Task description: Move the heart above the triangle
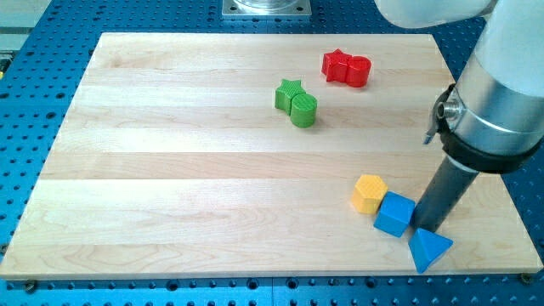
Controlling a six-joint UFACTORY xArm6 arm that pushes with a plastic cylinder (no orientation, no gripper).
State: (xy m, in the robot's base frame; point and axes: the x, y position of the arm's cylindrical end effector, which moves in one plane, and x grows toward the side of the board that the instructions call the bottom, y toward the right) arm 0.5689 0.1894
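Observation:
A blue triangle [429, 249] lies near the view's bottom right corner of the wooden board [170, 170]. A blue cube [395, 213] sits just up-left of it. A yellow block [369, 192] touches the cube's left side; its outline is roughly angular and I cannot tell its exact shape. My tip [427, 228] is down on the board, wedged between the blue cube's right side and the triangle's top. A green star [289, 92] touches a rounded green block [303, 110] at upper centre. A red star [337, 65] touches a rounded red block [358, 70] near the top.
The arm's large silver and black body [493, 110] hangs over the board's right edge. A blue perforated table [34, 102] surrounds the board. A metal mount [267, 8] sits at the view's top centre.

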